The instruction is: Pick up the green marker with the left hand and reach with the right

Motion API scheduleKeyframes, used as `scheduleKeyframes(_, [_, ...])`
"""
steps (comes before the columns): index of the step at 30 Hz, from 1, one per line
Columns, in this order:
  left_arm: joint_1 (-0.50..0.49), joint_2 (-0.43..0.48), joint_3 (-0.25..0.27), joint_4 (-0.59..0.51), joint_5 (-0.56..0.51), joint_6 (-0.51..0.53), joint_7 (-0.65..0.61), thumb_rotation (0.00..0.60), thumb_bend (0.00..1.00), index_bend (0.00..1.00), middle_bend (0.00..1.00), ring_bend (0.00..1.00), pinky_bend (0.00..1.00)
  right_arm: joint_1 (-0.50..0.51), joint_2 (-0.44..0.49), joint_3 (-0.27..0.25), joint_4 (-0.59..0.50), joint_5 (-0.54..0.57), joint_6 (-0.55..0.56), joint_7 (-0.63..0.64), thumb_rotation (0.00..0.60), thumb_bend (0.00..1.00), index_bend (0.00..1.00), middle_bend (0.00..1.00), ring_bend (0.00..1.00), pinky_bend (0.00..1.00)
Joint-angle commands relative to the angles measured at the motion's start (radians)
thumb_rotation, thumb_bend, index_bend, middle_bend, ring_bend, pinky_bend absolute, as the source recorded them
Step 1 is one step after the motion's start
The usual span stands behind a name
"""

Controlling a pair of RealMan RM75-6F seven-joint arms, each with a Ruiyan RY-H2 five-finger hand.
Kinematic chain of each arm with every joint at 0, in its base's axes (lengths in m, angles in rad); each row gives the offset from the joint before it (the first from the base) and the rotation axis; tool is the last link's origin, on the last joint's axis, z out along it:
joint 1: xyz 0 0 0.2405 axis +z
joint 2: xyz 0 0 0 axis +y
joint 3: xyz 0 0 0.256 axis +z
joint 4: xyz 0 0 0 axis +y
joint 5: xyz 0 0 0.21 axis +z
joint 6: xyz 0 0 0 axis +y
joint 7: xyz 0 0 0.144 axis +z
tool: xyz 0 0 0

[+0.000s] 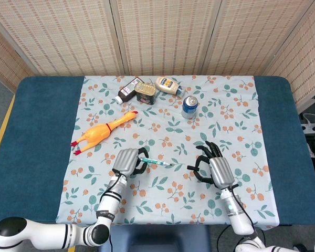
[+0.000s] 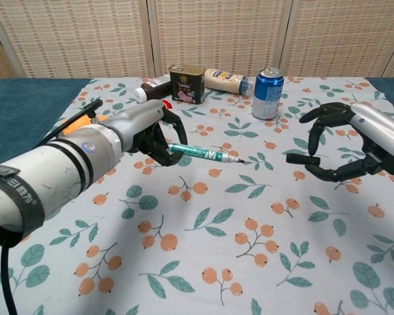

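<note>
The green marker (image 1: 157, 161) (image 2: 197, 153) is lifted above the floral cloth, lying level and pointing to the right, its bare tip exposed. My left hand (image 1: 127, 161) (image 2: 148, 131) grips its left end with fingers curled round the barrel. My right hand (image 1: 215, 168) (image 2: 354, 144) hovers to the right of the tip, apart from the marker. It pinches the small black cap (image 2: 299, 158) (image 1: 191, 167) between thumb and a finger, the other fingers spread.
A yellow rubber chicken (image 1: 100, 133) lies left of centre. At the back are a blue can (image 1: 189, 106) (image 2: 268, 92), a tin (image 1: 146, 93) (image 2: 186, 83), a brown bottle (image 1: 128, 90) and a pale sauce bottle (image 1: 168, 85). Blue table (image 1: 42, 131) borders the cloth.
</note>
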State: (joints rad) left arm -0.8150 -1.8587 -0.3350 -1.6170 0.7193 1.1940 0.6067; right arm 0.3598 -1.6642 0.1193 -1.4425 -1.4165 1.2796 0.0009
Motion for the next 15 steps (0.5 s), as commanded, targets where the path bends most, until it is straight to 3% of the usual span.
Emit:
scheduleKeyframes(1, [0.011,0.005,0.019,0.031,0.003,-0.018,-0.023,0.600,0.43,0.74,1.00,1.00,1.00,-0.007,0.012,-0.009,0.026,0.019,-0.021,-0.001,0.600,0.50,0.87,0.18,0.00,0.00])
scheduleKeyframes(7, [0.015,-0.012,0.041,0.117,-0.019,-0.074,-0.056,0.600,0.42,0.70,1.00,1.00,1.00,0.008,-0.022,-0.007,0.105,0.047,-0.073,0.021,0.600,0.50,0.80,0.18,0.00,0.00])
scheduleKeyframes(15, [0.015,-0.029,0.061,0.186,-0.040,-0.133,-0.073,0.600,0.43,0.57,1.00,1.00,1.00,0.029,-0.055,-0.012,0.153,0.084,-0.136,-0.052,0.600,0.50,0.63,0.18,0.00,0.00])
